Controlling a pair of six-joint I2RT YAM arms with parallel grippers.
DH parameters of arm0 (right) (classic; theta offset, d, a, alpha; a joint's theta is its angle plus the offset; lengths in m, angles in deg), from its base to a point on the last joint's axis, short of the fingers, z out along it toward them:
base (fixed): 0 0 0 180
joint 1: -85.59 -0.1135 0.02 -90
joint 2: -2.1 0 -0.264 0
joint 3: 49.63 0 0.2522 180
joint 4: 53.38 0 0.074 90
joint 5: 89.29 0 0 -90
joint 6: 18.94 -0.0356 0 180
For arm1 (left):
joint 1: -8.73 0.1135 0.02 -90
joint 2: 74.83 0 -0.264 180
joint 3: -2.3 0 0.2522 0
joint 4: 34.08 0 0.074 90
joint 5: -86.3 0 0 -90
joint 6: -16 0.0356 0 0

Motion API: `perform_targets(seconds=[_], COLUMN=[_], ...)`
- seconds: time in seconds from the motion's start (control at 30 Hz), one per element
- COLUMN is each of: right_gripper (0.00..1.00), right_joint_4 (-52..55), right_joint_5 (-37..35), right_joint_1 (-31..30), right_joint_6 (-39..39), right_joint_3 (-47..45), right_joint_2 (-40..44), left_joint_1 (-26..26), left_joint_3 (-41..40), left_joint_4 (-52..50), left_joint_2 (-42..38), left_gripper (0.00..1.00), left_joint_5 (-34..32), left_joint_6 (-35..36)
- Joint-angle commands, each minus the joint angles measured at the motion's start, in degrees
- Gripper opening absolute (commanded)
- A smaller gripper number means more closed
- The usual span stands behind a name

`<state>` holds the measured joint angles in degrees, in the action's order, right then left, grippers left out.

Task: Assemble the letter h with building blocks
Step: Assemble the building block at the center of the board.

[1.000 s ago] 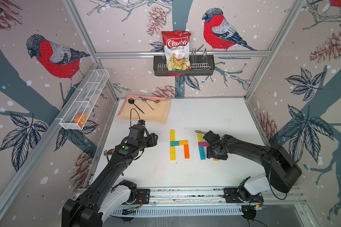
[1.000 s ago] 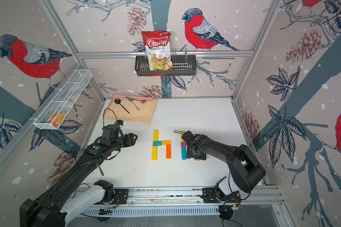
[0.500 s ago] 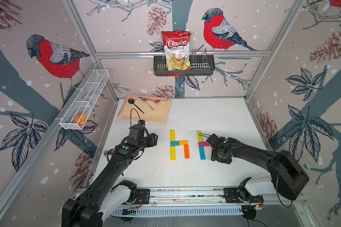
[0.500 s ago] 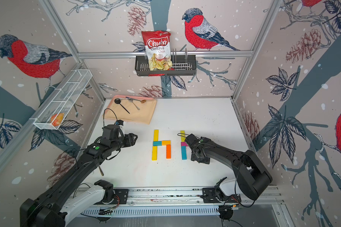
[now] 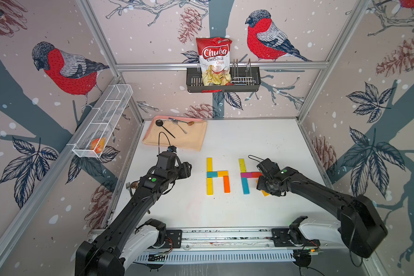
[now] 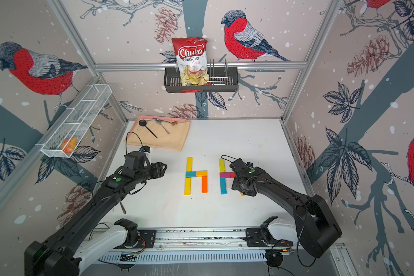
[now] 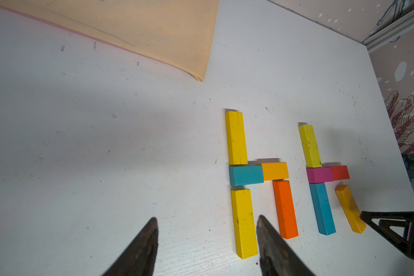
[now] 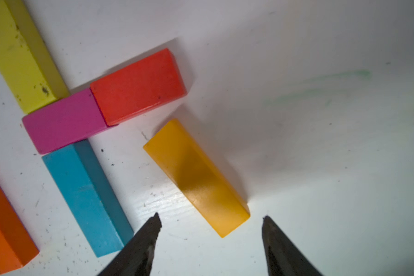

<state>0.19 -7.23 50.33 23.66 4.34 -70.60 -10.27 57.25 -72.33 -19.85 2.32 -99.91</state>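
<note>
In both top views a finished h of building blocks lies mid-table: two yellow [image 5: 209,164], a teal [image 5: 211,174], an amber [image 5: 222,173] and an orange one [image 5: 226,184]. To its right a yellow [image 5: 242,165], magenta [image 5: 246,175], red [image 8: 139,86] and teal block [image 8: 81,191] join up. A loose amber block [image 8: 196,176] lies askew just below the red one, apart from it. My right gripper [image 8: 210,217] hovers open over that block's near end, not touching it. My left gripper [image 7: 207,218] is open and empty, left of the finished h.
A beige cloth [image 5: 177,136] with spoons lies at the back left. A fork [image 5: 129,187] rests by the table's left edge. A wire basket [image 5: 101,124] hangs on the left wall, and a black rack [image 5: 222,81] with a chips bag on the back wall.
My right gripper has shifted a little to the right, uncovering the red block. The left arm has not moved.
</note>
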Motion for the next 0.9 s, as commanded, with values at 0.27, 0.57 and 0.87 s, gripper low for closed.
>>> perform_targets(seconds=[0.27, 0.57, 0.87], right_gripper=[0.8, 0.75, 0.73], right_joint_4=[-3.5, -4.7, -4.4], right_joint_5=[0.4, 0.7, -0.4], right_joint_1=[2.3, 3.1, 3.6], right_joint_6=[4.6, 5.9, 6.1], right_joint_3=[-0.1, 0.1, 1.4], right_joint_2=[-7.3, -8.0, -9.3], left_joint_1=[0.0, 0.0, 0.0], left_joint_3=[0.1, 0.1, 0.1], left_joint_4=[1.5, 1.5, 1.5], left_joint_2=[-0.2, 0.0, -0.2], left_gripper=[0.64, 0.64, 0.64], left_joint_5=[-0.2, -0.1, -0.2], left_joint_6=[0.6, 0.5, 0.6])
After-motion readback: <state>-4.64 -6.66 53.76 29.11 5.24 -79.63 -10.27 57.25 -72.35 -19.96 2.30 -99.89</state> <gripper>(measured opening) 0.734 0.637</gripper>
